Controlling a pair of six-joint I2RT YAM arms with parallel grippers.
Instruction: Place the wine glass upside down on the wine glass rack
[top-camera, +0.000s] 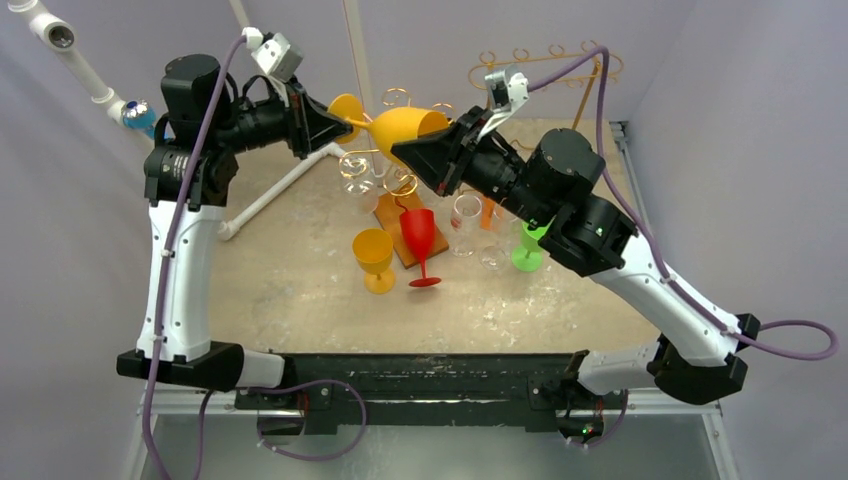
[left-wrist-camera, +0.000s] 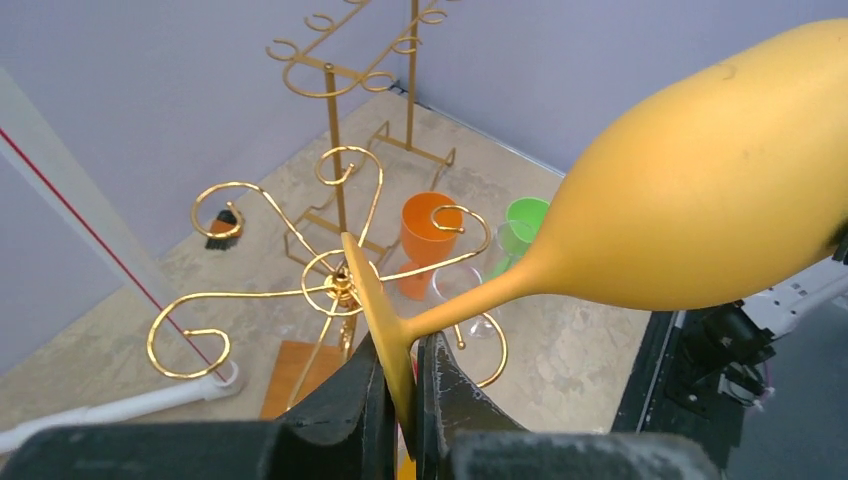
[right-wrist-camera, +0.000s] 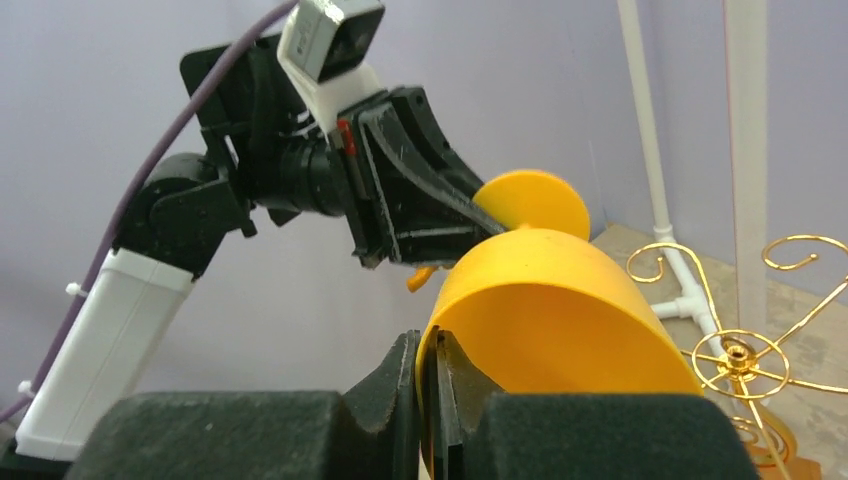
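The yellow wine glass (top-camera: 405, 128) lies sideways in the air over the wine glass rack (left-wrist-camera: 340, 285), with its stem running left to right. The left fingers (left-wrist-camera: 365, 385) clench its foot and the right fingers (right-wrist-camera: 405, 370) pinch its bowl rim. The right arm likely carries it onward.

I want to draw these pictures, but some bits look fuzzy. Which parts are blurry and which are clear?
Left wrist view: the left hand at the bottom edge looks soft, close to the lens, while the yellow wine glass and gold wine glass rack are clear. Right wrist view: the right hand is fuzzy, the left arm sharper. Top view: even light, nothing blurred, faint shadows.
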